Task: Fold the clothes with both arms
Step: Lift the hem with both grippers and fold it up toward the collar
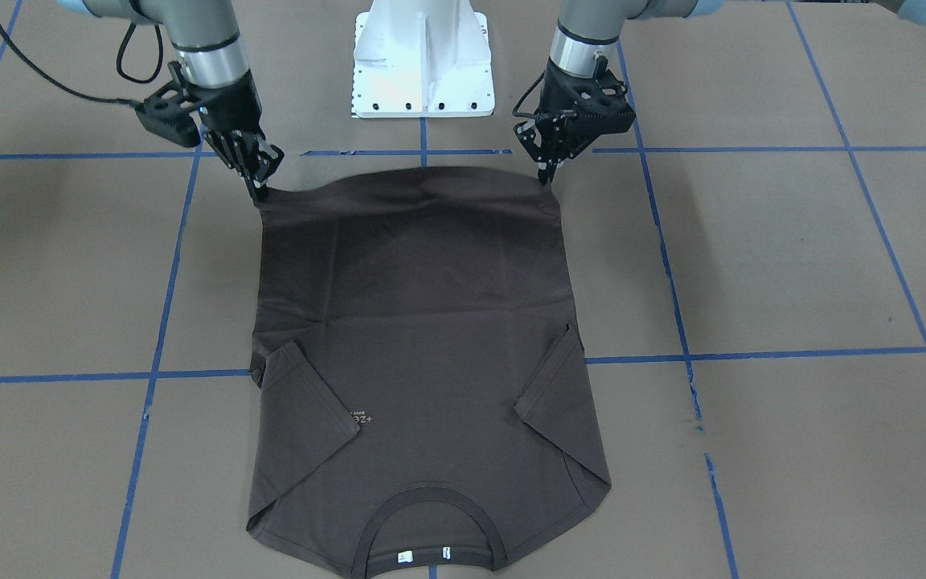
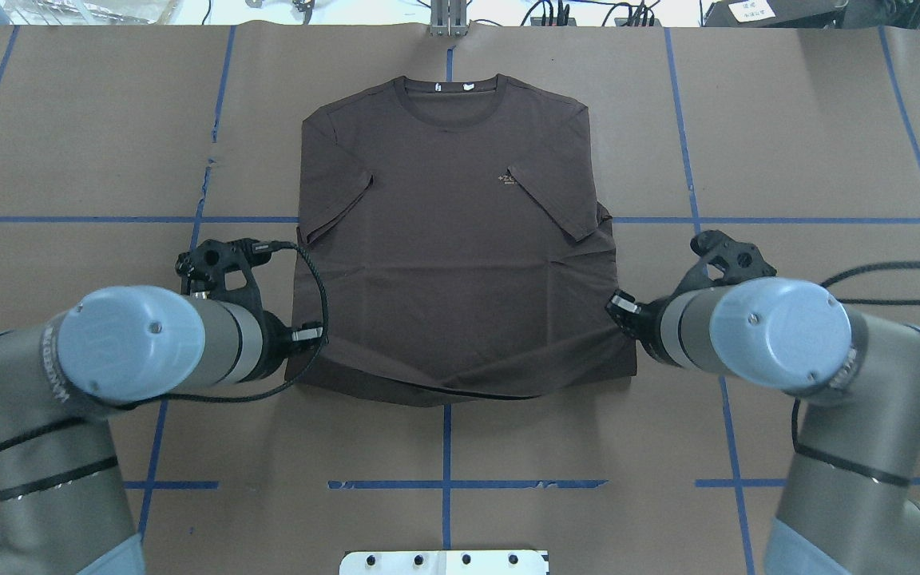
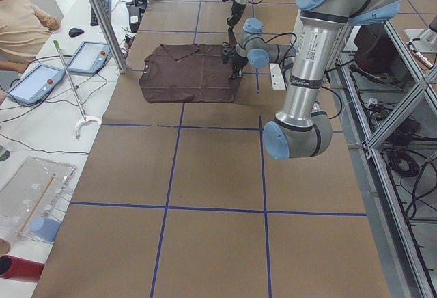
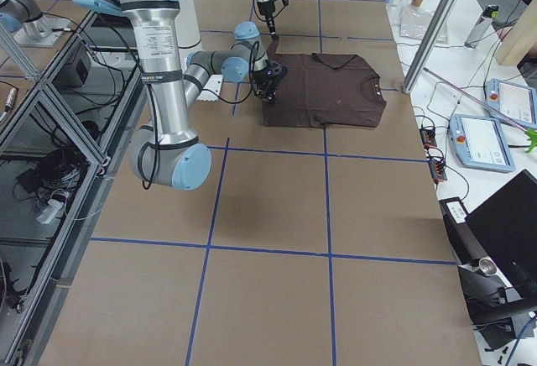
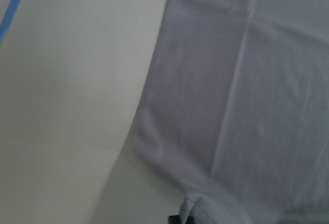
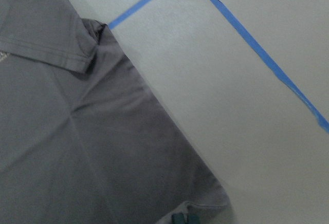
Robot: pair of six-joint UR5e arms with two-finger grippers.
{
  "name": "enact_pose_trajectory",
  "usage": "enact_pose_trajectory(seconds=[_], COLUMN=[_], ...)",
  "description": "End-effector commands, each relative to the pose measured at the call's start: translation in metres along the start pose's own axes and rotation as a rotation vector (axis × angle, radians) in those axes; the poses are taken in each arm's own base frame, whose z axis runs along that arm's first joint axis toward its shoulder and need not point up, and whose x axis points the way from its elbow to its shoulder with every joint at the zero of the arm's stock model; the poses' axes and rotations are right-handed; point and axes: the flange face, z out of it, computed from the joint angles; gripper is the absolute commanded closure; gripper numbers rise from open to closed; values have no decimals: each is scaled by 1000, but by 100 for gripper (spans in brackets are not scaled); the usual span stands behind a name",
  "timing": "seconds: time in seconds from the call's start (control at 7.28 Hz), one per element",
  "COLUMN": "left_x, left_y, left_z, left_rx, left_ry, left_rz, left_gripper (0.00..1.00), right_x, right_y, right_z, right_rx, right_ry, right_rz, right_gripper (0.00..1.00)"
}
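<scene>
Garment: T-shirt (image 1: 423, 322) lies flat, chest up, on the table (image 1: 792, 257), straight out from the pedestal (image 1: 423, 64). Hem (image 1: 423, 173) is at the pedestal end, collar (image 1: 429, 494) at the end farthest from the pedestal. Both sleeves (image 1: 310, 402) are turned in over the chest.
L gripper: L gripper (image 1: 546, 175) is tips-down at the hem corner on the pedestal's left side, fingers pinched closed on the cloth.
R gripper: R gripper (image 1: 258, 191) does the same at the hem corner on the pedestal's right side, also clamped on fabric.
Hem cond.: it bows slightly betw. the two corners and reads as well off the table.
Step in hand: we judge this to be the lengthwise fold – hem carried away from the pedestal toward the collar.
Lift: we raise both corners to equal ht. and keep the spacing const., so the hem stays taut w/o stretching.
Travel: we move both arms in sync, directly away from the pedestal, on a low arc, so the lower layer does not drag and the sleeves stay tucked.
Placement: we lay the hem parallel to the collar edge and release both sides together.
Risk: an uneven pull would prob. skew the fold – or slip a corner.
</scene>
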Motion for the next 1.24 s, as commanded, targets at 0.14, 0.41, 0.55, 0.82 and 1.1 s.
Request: enact_pose_trajectory(seconds=[0.14, 0.41, 0.55, 0.82, 1.1], left_x=[8, 1, 14, 19, 4], left_y=[-124, -193, -211, -228, -241], left_z=[59, 93, 100, 129, 155], left_rx=[146, 223, 237, 276, 324], left_ry=[-21, -6, -7, -1, -14], left_rz=[-21, -28, -36, -39, -14], left_gripper=[100, 100, 100, 100, 100], right_x=[-67, -117, -136, -152, -165], right_y=[-121, -181, -218, -228, -235], right_z=[47, 100, 120, 133, 147], right_rx=[46, 73, 50, 50, 53], right_ry=[66, 70, 71, 82, 76], right_rz=[-70, -35, 3, 7, 6], right_gripper=[100, 100, 100, 100, 100])
